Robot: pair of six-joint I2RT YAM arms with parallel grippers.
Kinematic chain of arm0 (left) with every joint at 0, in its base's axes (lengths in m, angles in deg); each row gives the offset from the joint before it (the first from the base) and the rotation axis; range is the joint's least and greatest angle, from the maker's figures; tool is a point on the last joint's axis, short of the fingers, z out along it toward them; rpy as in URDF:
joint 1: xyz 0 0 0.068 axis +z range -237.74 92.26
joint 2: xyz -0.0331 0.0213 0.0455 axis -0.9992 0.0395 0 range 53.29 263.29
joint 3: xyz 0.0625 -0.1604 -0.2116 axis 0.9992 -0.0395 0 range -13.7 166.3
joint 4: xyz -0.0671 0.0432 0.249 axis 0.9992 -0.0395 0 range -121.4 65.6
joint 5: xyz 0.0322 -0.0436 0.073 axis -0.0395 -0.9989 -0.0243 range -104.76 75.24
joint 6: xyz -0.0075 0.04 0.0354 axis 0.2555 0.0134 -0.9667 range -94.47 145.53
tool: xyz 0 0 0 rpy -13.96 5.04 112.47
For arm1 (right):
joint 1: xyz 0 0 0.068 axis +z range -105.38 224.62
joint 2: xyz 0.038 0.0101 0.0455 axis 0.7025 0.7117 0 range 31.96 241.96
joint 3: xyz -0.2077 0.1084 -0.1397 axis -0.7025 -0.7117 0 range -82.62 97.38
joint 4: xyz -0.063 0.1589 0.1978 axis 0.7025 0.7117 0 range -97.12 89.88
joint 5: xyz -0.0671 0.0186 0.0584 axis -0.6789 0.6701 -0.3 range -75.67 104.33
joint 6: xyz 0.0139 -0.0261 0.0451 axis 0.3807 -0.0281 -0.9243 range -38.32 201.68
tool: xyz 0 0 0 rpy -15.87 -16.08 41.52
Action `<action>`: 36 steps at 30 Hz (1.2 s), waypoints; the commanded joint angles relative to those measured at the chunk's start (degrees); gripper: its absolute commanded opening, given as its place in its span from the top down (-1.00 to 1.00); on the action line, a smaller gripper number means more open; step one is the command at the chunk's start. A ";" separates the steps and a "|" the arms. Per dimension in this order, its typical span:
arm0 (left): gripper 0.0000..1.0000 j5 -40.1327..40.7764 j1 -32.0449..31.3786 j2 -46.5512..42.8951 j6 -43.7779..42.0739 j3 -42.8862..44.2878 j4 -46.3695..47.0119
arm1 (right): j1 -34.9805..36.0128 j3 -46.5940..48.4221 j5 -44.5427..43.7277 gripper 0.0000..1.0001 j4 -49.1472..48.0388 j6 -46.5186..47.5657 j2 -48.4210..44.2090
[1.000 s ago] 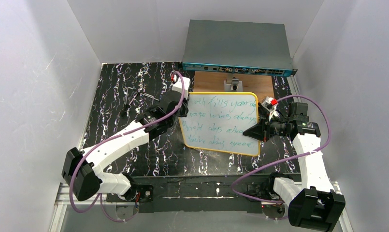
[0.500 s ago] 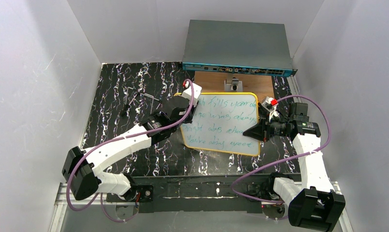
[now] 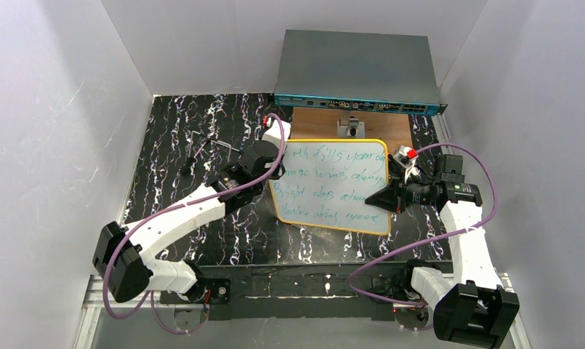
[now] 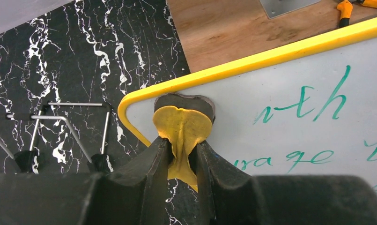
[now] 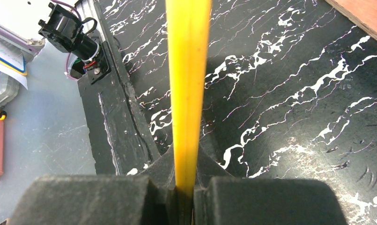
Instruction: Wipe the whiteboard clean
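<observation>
Your left gripper has slid back left since the earlier frame, fingers pinching a yellow cloth on the upper-left corner of the whiteboard, centre of the top view, your right gripper clamping its right edge.

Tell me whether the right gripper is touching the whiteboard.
Touching. In the right wrist view the right gripper clamps the yellow rim of the whiteboard, with no gap on either side.
</observation>
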 commanded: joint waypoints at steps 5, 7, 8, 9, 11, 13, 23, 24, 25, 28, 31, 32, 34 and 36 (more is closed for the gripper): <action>1.00 -8.51 -2.70 -2.91 -3.00 -2.16 2.23 | 0.90 0.36 3.34 0.97 1.11 4.69 -0.62; 1.00 -9.47 -4.48 -2.21 -4.41 -1.69 2.40 | 0.93 0.37 3.37 0.97 1.14 4.68 -0.45; 1.00 -9.38 -5.25 -1.74 -4.79 -1.31 2.45 | 0.90 0.37 3.30 0.97 1.14 4.69 -0.47; 1.00 -9.42 -5.86 -1.18 -4.95 -0.76 2.55 | 0.88 0.37 3.26 0.97 1.14 4.70 -0.44; 1.00 -7.91 -7.13 0.23 -5.47 0.27 2.58 | 0.88 0.32 3.21 0.97 1.14 4.68 -0.49; 1.00 -2.71 -7.58 2.20 -5.17 2.47 1.19 | 0.89 0.29 3.12 0.97 1.14 4.77 -0.38; 1.00 -2.06 -0.56 -0.35 2.55 5.15 -2.42 | 0.86 0.37 3.19 0.97 1.39 5.00 -0.66; 1.00 -3.98 -0.13 -0.71 3.54 5.08 -2.47 | 0.86 0.37 3.17 0.97 1.34 4.95 -0.68; 1.00 -6.24 0.08 -0.93 4.08 5.11 -2.59 | 0.88 0.34 3.16 0.97 1.40 5.01 -0.68; 1.00 -13.28 0.01 -0.31 5.68 5.84 -3.51 | 0.90 0.36 3.24 0.97 1.41 4.94 -0.63; 1.00 -15.75 -2.58 0.26 4.67 4.61 -1.89 | 0.87 0.37 3.17 0.97 1.40 4.94 -0.71; 1.00 -15.70 -3.63 0.48 3.97 4.35 -1.44 | 0.88 0.37 3.16 0.97 1.41 4.94 -0.68; 1.00 -15.24 -5.23 1.16 2.83 4.23 -1.33 | 0.86 0.37 3.12 0.97 1.40 4.95 -0.60; 1.00 -13.60 -6.25 1.66 1.95 4.12 -1.51 | 0.78 0.37 3.11 0.97 1.41 4.99 -0.59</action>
